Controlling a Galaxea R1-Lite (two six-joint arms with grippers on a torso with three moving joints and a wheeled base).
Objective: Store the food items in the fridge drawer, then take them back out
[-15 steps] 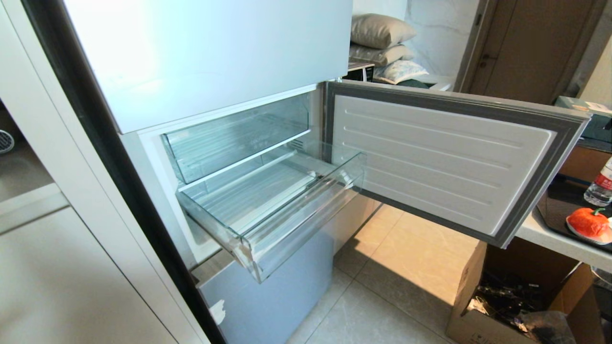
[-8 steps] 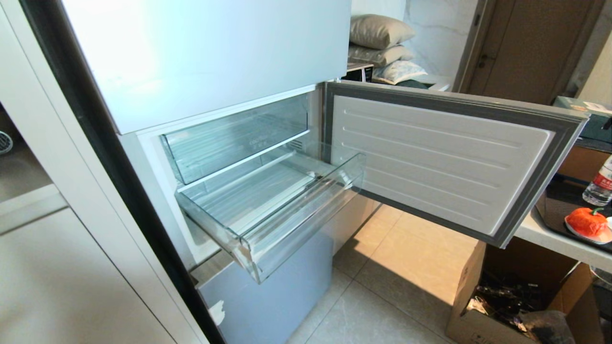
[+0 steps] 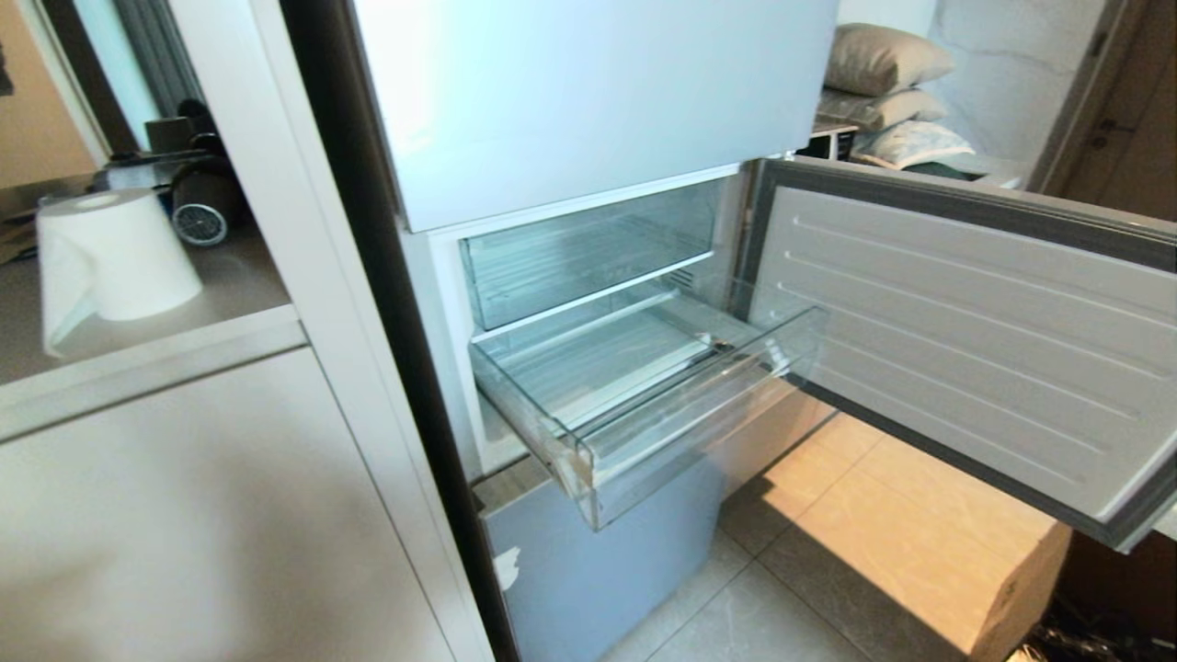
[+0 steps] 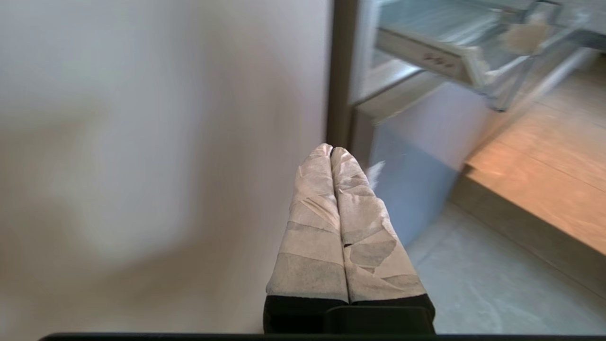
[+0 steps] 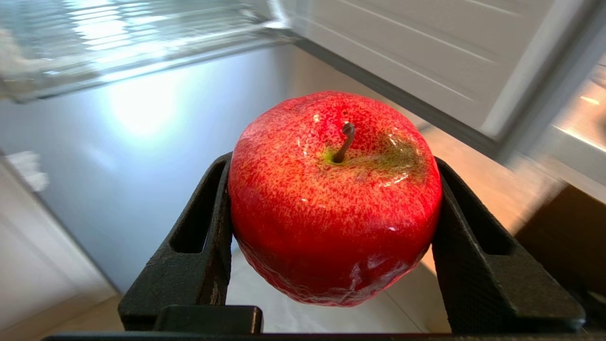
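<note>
Right wrist view alone shows gripper [image 5: 334, 246] clamping apple [image 5: 334, 199].

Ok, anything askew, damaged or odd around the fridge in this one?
One small flaw: a white scuff on the blue-grey lower fridge panel, near its left edge. The fridge drawer sits level, pulled out and empty. Nothing spilled.

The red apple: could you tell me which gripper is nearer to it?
Right. The right gripper has its fingers clamped on the red apple; the left gripper, shut, holds nothing.
</note>
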